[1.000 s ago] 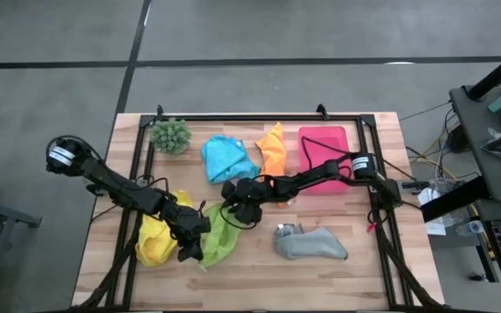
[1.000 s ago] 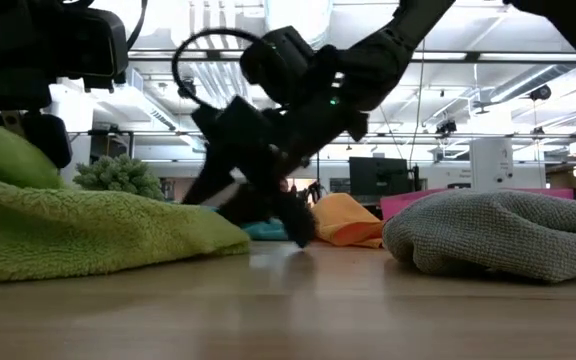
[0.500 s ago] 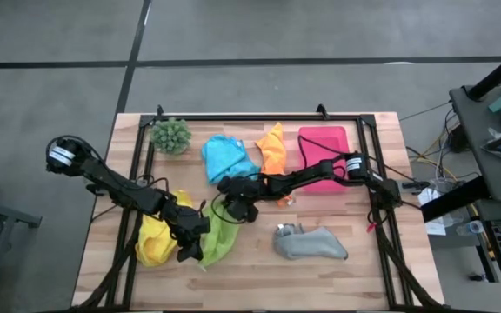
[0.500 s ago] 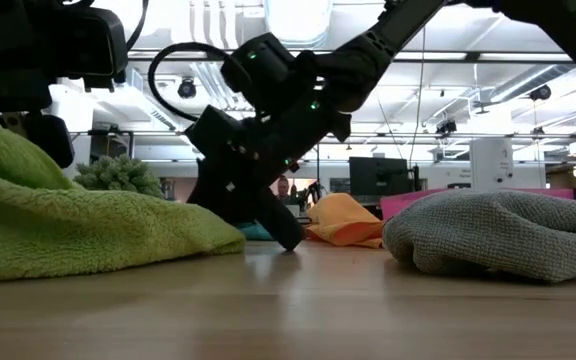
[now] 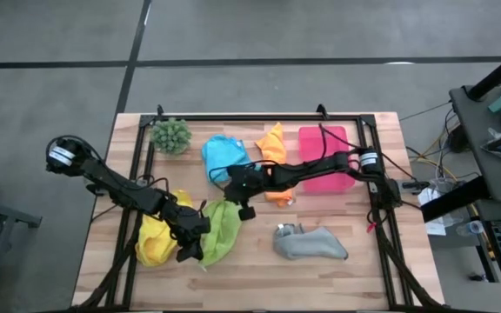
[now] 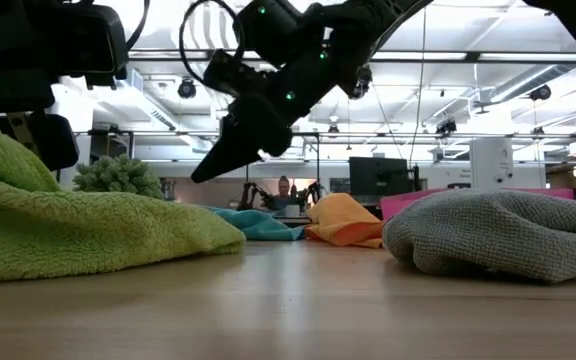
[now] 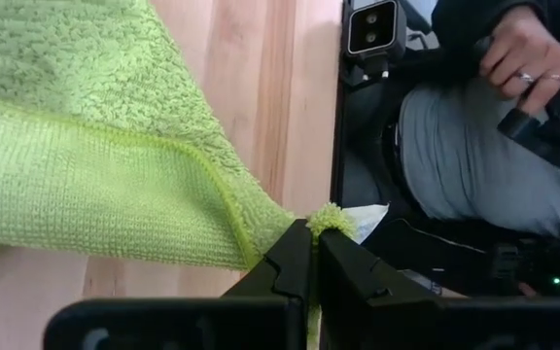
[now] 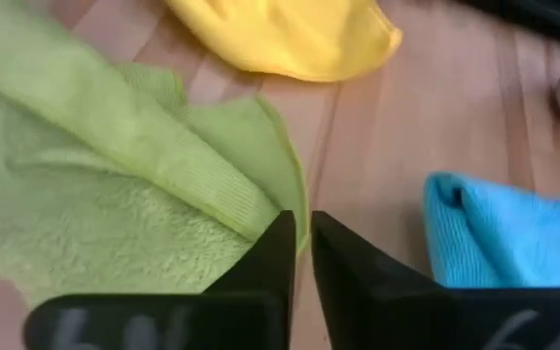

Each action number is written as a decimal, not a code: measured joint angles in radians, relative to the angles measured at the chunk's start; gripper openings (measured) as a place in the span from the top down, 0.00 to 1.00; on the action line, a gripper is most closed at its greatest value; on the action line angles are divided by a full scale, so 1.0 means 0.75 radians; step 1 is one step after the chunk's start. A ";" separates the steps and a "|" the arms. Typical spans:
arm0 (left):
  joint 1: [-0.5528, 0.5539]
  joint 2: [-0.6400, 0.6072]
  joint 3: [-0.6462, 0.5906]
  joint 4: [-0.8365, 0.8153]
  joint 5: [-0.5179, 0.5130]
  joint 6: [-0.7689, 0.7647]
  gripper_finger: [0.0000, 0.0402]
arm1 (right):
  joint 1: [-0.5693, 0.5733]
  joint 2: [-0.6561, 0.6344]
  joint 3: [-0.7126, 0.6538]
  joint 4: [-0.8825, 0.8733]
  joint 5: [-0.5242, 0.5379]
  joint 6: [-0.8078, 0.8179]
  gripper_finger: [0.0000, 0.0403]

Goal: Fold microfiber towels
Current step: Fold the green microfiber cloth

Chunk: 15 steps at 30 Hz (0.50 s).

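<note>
My left tool is closed tight on the lime green towel, with a tuft of its hem pinched between the tips. That corner is at the near-left end of the cloth, just beside the yellow towel, which lies bunched under my left arm at the front left of the counter.

The lime green towel lies rumpled on the wood. Its long axis runs from the clamped near end away toward the far side of the counter, leaning slightly right. Its far end points at my right tool. From table height the cloth is a low mound that thins to a flat edge on the right.

My right tool hangs in the air above that far end, its tips angled down and to the left. Its two fingers are almost together, with only a thin slit between them. From table height nothing hangs from them. In the right wrist view a green hem shows in line with the slit, but I cannot tell whether it is touched.

The blue towel is crumpled just beyond my right tool, toward the far edge. The orange towel is beside it on the right, with its long axis running near to far and its pointed tip toward the far edge. The grey towel lies well apart at the front right, stretched left to right.
</note>
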State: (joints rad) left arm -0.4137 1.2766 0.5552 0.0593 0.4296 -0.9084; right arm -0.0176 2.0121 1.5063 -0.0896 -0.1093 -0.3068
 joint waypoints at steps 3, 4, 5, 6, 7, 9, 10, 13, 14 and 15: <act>0.000 0.000 0.000 -0.001 -0.002 0.010 1.00 | 0.003 0.016 0.000 0.026 -0.003 0.098 0.78; 0.000 0.000 0.000 -0.001 -0.003 0.010 1.00 | 0.003 0.027 0.000 0.050 -0.004 0.132 0.75; 0.000 0.000 0.000 0.000 -0.003 0.010 1.00 | 0.003 0.037 0.000 0.064 -0.005 0.164 0.71; -0.001 0.000 0.000 -0.001 -0.005 0.010 1.00 | 0.003 0.051 -0.001 0.081 -0.006 0.191 0.68; -0.001 0.000 0.000 -0.001 -0.012 0.011 1.00 | 0.001 0.064 -0.001 0.103 -0.005 0.213 0.65; -0.001 0.000 0.000 -0.002 -0.022 0.011 1.00 | -0.003 0.087 -0.001 0.129 -0.005 0.246 0.60; -0.001 0.000 0.000 0.000 -0.023 0.011 1.00 | -0.007 0.098 -0.001 0.150 -0.004 0.262 0.58; -0.001 0.000 0.000 0.000 -0.023 0.011 1.00 | -0.020 0.138 -0.001 0.189 -0.004 0.330 0.56; -0.001 0.000 0.001 0.000 -0.023 0.011 1.00 | -0.024 0.152 -0.001 0.198 -0.004 0.354 0.56; -0.001 0.000 0.001 -0.002 -0.023 0.011 1.00 | -0.027 0.165 -0.002 0.210 -0.005 0.365 0.56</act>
State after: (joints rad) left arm -0.4145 1.2766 0.5556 0.0580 0.4122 -0.9005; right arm -0.0377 2.1361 1.5051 0.0679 -0.1127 -0.0327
